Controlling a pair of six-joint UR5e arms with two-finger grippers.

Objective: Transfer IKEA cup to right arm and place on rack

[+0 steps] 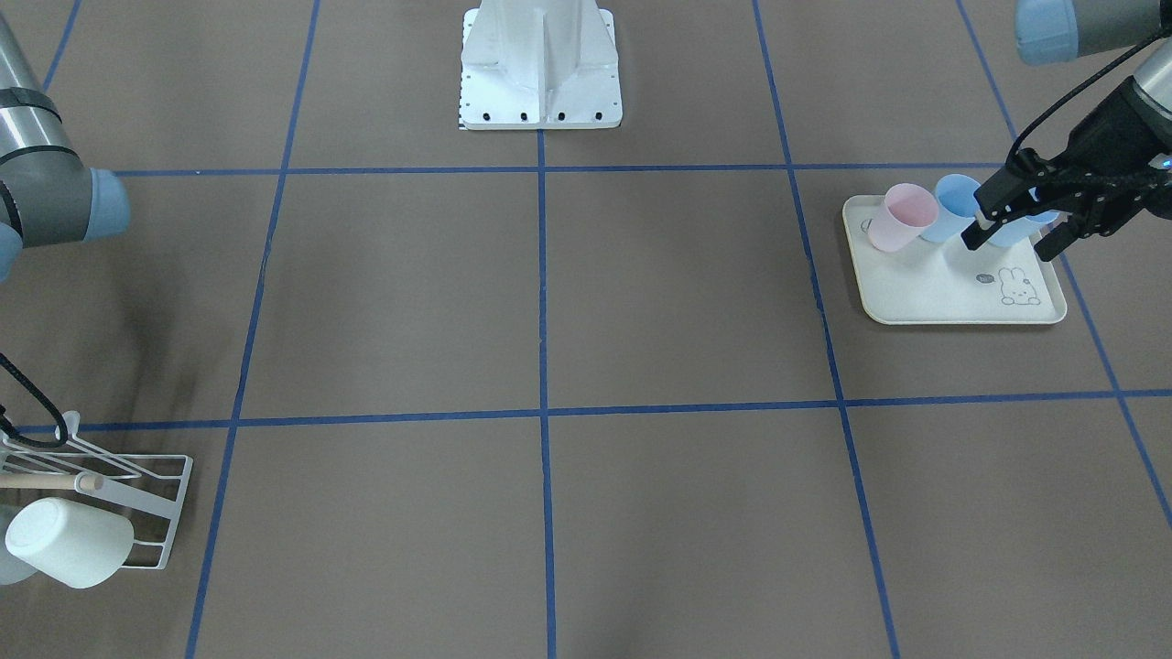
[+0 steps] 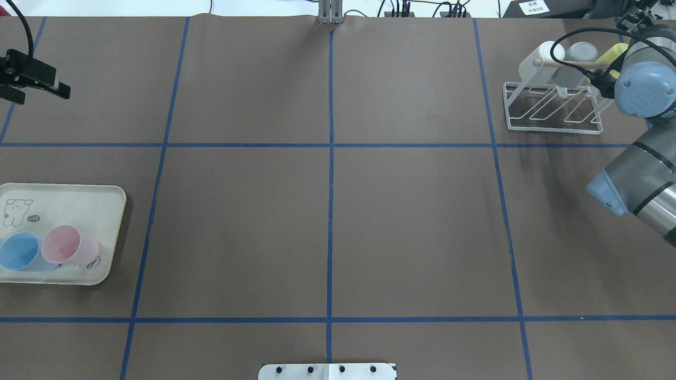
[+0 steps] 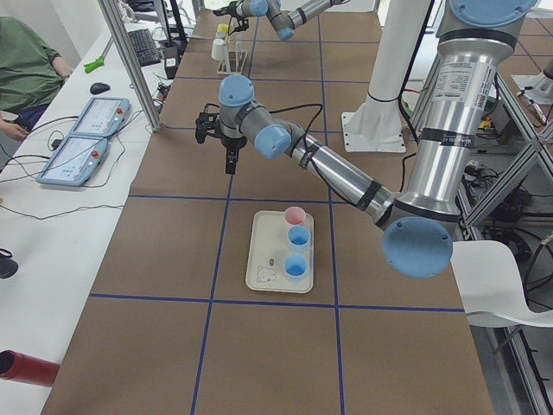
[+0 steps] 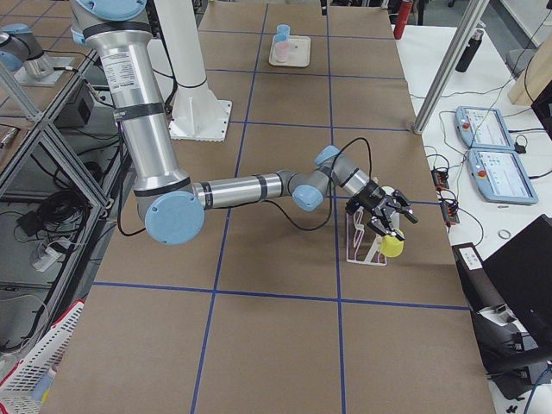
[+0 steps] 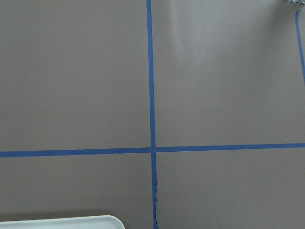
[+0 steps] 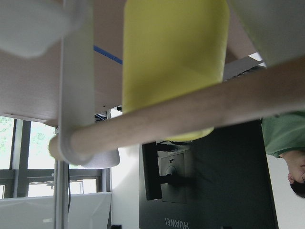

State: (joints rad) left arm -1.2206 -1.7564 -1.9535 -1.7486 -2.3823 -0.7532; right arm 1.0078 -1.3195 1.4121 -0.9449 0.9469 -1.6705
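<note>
- Right arm (image 4: pixel 250 188) – grey tube links, pale blue joint caps – reaches low across the table from its base, elbow near the surface, wrist turned toward the table's right-hand end.
- Right gripper (image 4: pixel 392 222) sits just above the small white wire rack (image 2: pixel 554 130). It shows clearly only in the right side view, and the overhead has it hidden behind the wrist joint; its jaws are partly open.
- Yellow plastic cup (image 4: pixel 392 247) is on the rack, at the end nearest the gripper and just beneath the fingers in the side view. I cannot tell whether they touch it.
- In the right wrist view the yellow cup fills the upper middle. Its long axis runs roughly top to bottom and crosses behind the pale wooden rod (image 6: pixel 190 114), which slants across the view. Which end is the mouth is not clear.
- In the overhead view the cup leans at a tilt rather than upright.
- A white plastic cup (image 1: pixel 69 542) and a grey cup (image 2: pixel 581 51) also rest on the rack, beside the yellow one.
- Left arm (image 3: pixel 337 169) stretches out over the table with its wrist bent downward. Left gripper (image 1: pixel 1012 240) hangs in the air with its jaws spread and nothing between them.
- The cream rabbit-print tray (image 1: pixel 934 293) carries a pink cup (image 1: pixel 902 217) and two pale blue cups (image 3: pixel 298 235) – all upright, in a row.
</note>
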